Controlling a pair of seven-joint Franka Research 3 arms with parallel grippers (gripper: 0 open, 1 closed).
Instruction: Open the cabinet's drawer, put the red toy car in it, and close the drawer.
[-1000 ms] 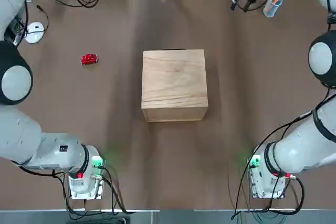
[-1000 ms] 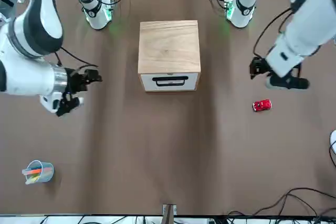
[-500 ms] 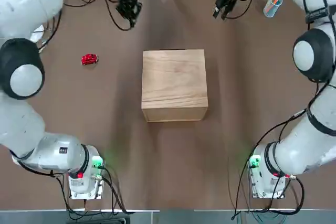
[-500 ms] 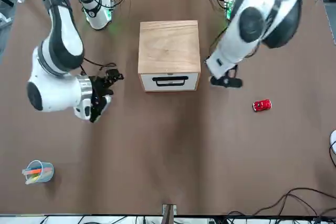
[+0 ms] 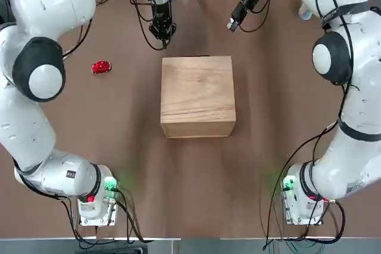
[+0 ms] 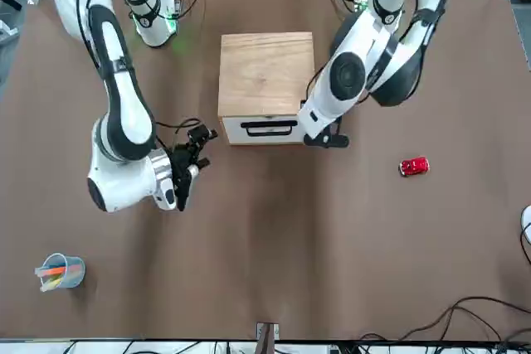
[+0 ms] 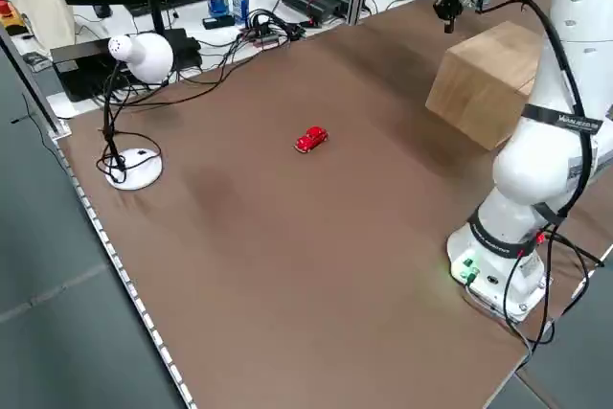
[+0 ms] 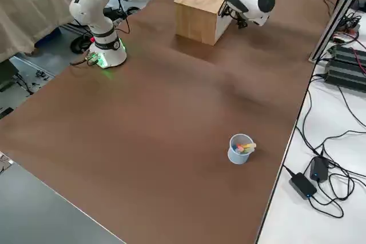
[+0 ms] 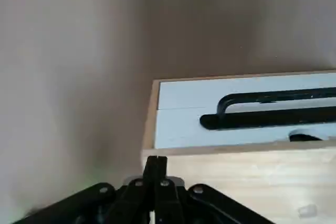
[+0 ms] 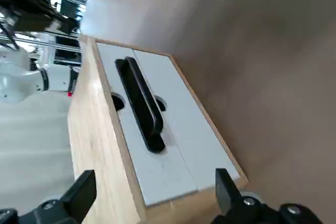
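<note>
Listing my table from the arm bases outward.

1. cabinet: light wooden box at mid-table, standing square and upright.
2. red toy car: on the bare tabletop off the cabinet's left side, well apart from it and from both grippers.
3. drawer: pushed fully in, its white front flush in the cabinet's far face, with the dark handle across it.
4. left gripper: just beyond the cabinet's far left corner, high above the drawer front, fingers clenched together on nothing.
5. right gripper: beyond the cabinet's far right corner, turned toward the drawer front, fingers spread wide and empty.
6. cup: pale blue, holding coloured pens, near the far right corner of the table, well apart from everything else.
</note>
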